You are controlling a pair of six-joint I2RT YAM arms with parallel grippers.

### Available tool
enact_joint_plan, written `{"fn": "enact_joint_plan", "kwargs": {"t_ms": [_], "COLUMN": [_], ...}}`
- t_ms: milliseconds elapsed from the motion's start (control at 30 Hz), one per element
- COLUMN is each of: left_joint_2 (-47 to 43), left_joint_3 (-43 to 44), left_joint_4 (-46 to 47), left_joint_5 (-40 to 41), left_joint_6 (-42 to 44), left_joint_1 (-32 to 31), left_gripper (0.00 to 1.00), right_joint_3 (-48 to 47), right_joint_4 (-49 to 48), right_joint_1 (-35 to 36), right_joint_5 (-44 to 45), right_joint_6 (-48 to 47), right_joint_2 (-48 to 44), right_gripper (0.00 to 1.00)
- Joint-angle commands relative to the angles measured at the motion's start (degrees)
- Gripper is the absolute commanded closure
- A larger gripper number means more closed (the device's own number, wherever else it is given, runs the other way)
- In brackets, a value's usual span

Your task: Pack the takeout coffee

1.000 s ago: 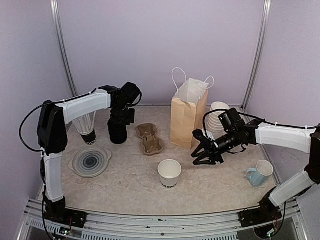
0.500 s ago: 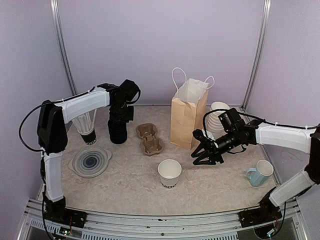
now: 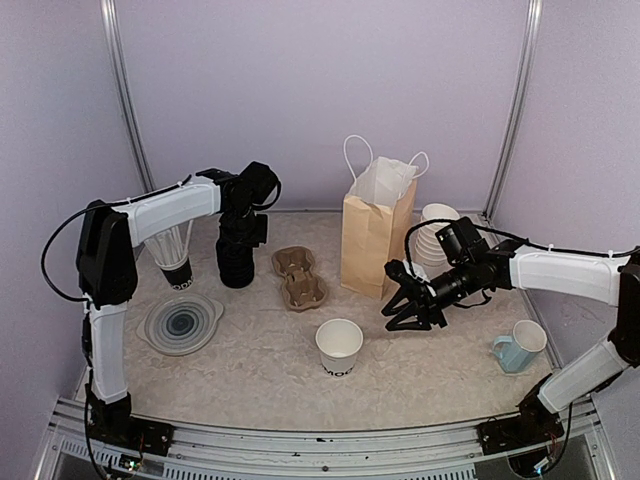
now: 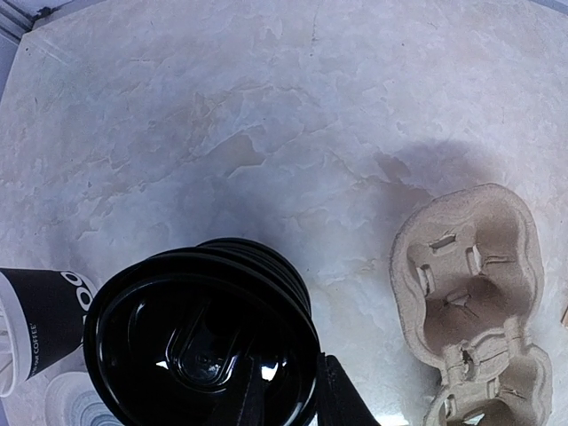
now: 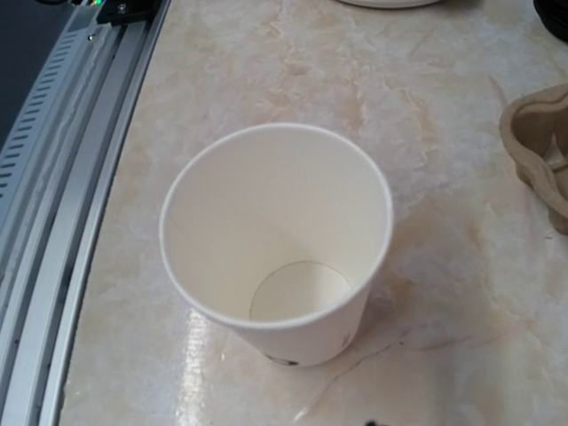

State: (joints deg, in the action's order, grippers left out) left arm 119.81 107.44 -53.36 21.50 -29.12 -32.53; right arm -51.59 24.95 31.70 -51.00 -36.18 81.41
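Coffee cup (image 3: 339, 347) open-topped on table (image 3: 260, 372), black lid stack (image 4: 200, 346) under left jaws

The left wrist view crops the stack of black lids (image 4: 204, 342) at its bottom edge and the pulp carrier (image 4: 466, 275) too; lettering on the banded cup (image 4: 40, 319) seems cut off.

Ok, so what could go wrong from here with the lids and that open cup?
1. The left claw sits at the rim of the tightly nested lids; it may lift several at once or tip the stack.
2. The cup stands lidless and free; a clumsy push from the right claw, which hangs open near it, could topple it.
3. The bag stands just behind the right claw; a swing back might knock it over.
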Motion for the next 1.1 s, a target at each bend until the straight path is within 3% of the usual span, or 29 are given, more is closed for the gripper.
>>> {"fn": "enact_joint_plan", "kwargs": {"t_ms": [0, 400, 700, 833, 1067], "left_joint_2": [0.50, 2.36, 2.03, 2.31, 2.67], "left_joint_3": [1.20, 1.63, 1.58, 1.98, 1.94], "left_joint_4": [1.58, 0.21, -0.02, -0.74, -1.01], "left_joint_5": [0.58, -0.37, 0.03, 0.06, 0.56], "left_joint_6": [0.70, 0.71, 0.82, 0.82, 0.47], "left_joint_1": [0.02, 0.37, 0.37, 0.32, 0.10], "left_gripper": [0.78, 0.79, 0.86, 0.73, 0.77], "right_joint_3": [0.31, 0.12, 0.09, 0.09, 0.18], "right_joint_4": [0.42, 0.61, 0.71, 0.77, 0.76], "right_joint_1": [-0.41, -0.39, -0.41, -0.41, -0.41], "right_joint_5": [-0.77, -0.79, -0.76, -0.79, -0.85], "right_joint_6": [-0.47, -0.56, -0.57, -0.66, -0.81], "right_joint_2": [0.60, 0.86, 0.94, 0.95, 0.86], "right_gripper": [0.62, 0.62, 0.62, 0.62, 0.62]}}
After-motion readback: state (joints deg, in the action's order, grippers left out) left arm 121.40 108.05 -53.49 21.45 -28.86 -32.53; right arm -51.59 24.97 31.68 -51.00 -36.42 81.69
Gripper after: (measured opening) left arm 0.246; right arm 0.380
